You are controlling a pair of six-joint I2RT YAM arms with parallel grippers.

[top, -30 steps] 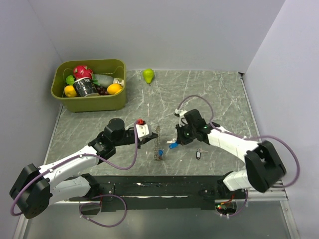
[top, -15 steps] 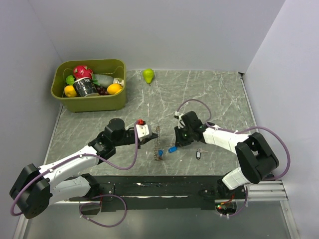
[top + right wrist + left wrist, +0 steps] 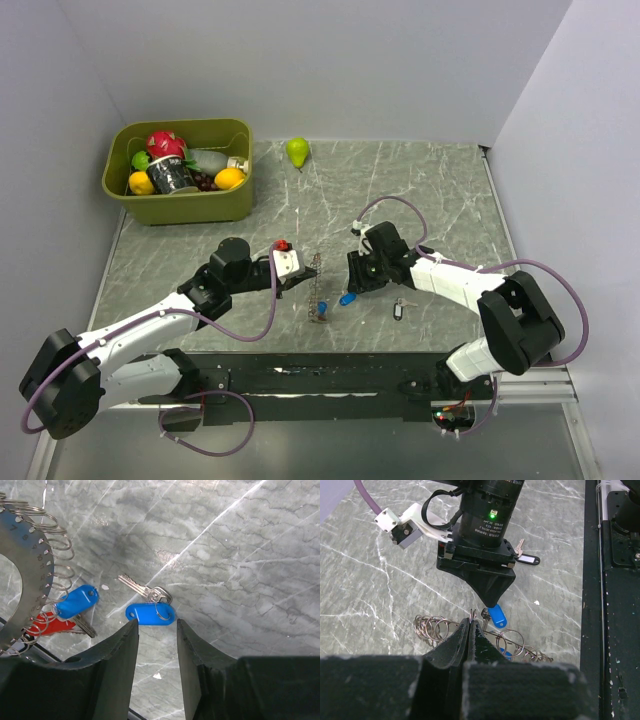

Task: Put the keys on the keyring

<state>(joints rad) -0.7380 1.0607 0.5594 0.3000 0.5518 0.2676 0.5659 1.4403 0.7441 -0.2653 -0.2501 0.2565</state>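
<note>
Grey marbled desk (image 3: 450, 190): olive bin (image 3: 185, 208) sits in the far-left corner, pear (image 3: 297, 151) by the far edge, blue-tagged key (image 3: 347, 298) and dark-tagged key (image 3: 398, 311) lying toward the near edge.

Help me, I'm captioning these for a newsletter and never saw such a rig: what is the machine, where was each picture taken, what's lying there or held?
These are two robot arms side by side, each ending in a two-finger gripper. The wide picture comes from a fixed camera above; the other two come from wrist cameras, so the dark shapes are that arm's own fingers. The left gripper is shut on the keyring, a grey ring fringed with wire loops, holding it upright. A blue tag and a red tag seem to hang from it. The right gripper is open over a loose blue-tagged key on the marble table. A dark-tagged key lies nearby. Farther back: a green bin of fruit and a pear.
</note>
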